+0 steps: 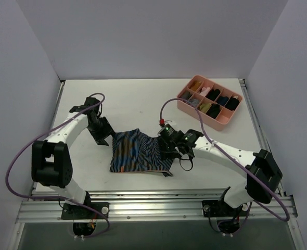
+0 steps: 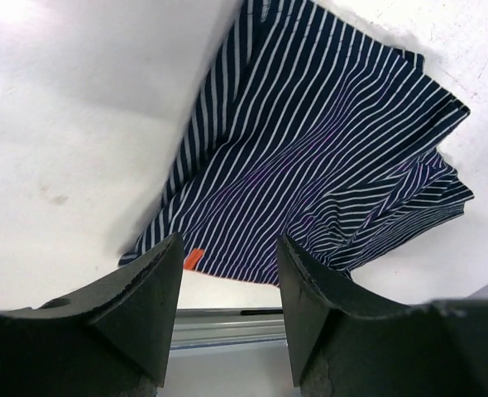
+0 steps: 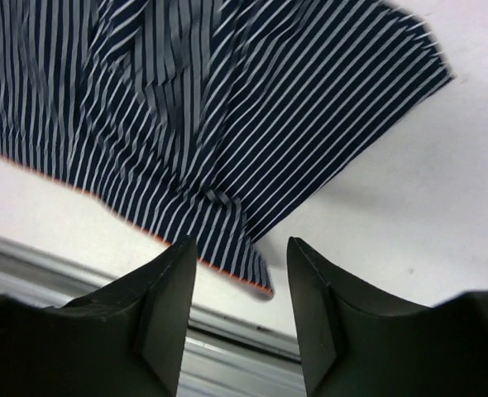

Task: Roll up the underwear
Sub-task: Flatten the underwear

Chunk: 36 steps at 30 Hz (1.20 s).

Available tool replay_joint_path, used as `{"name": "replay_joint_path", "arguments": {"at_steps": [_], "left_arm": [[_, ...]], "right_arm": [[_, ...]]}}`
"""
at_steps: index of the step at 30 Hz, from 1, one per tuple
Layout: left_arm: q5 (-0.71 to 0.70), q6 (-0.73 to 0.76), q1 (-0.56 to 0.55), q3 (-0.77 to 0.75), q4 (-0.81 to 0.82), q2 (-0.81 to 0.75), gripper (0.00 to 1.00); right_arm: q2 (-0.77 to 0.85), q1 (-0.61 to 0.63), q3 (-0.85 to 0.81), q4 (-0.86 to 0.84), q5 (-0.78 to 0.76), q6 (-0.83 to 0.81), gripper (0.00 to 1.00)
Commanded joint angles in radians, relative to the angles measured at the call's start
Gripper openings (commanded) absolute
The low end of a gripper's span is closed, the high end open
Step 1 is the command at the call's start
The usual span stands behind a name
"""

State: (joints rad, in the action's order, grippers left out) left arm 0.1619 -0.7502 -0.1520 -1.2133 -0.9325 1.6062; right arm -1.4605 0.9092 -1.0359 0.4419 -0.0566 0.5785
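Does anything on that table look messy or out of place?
Only the underwear: it lies rumpled rather than flat, with folds bunched toward its right side. The tray looks tidy, nothing spilled.

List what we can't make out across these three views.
- Top view: the right edge of the underwear lies under the right hand, so contact is unclear.
- Top view: the contents of the tray are too small to identify.
- Left wrist view: the underwear's near edge is partly behind the left hand, and its top is cut by the frame.
- Right wrist view: the underwear is cut off at the top and left, and its far corner is blurred.
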Motion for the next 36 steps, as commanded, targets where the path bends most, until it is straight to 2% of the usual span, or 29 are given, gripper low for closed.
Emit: {"name": "replay_joint_path", "arguments": {"at_steps": [1,6,13,18,23,25,29,32,36], "left_arm": [[0.099,0.044,-0.014,0.012,0.124,0.078,0.57],[0.094,0.057,-0.024,0.009,0.172,0.176,0.55],[0.084,0.101,-0.023,-0.087,0.198,0.345,0.52],[0.094,0.146,-0.020,-0.290,0.184,0.498,0.51],[0.094,0.176,-0.012,-0.501,0.126,0.613,0.51],[0.062,0.186,-0.011,-0.595,0.064,0.595,0.51],[-0.008,0.181,-0.021,-0.623,0.003,0.462,0.54],[-0.048,0.166,-0.066,-0.546,0.017,0.315,0.54],[-0.090,0.128,-0.242,-0.384,0.078,0.146,0.54]], "right_arm": [[-0.007,-0.087,0.029,-0.018,-0.012,0.031,0.43],[-0.115,-0.203,0.047,-0.091,-0.003,-0.005,0.40],[-0.288,-0.251,-0.036,-0.144,-0.031,-0.028,0.36],[-0.377,-0.276,-0.084,-0.153,-0.072,-0.014,0.34],[-0.429,-0.368,-0.136,-0.157,-0.066,-0.051,0.34],[-0.429,-0.392,-0.186,-0.114,-0.068,-0.057,0.34],[-0.350,-0.400,-0.223,-0.062,-0.080,-0.046,0.34],[-0.316,-0.421,-0.207,-0.034,-0.086,0.001,0.36],[-0.325,-0.490,-0.164,-0.100,0.003,0.037,0.35]]}}
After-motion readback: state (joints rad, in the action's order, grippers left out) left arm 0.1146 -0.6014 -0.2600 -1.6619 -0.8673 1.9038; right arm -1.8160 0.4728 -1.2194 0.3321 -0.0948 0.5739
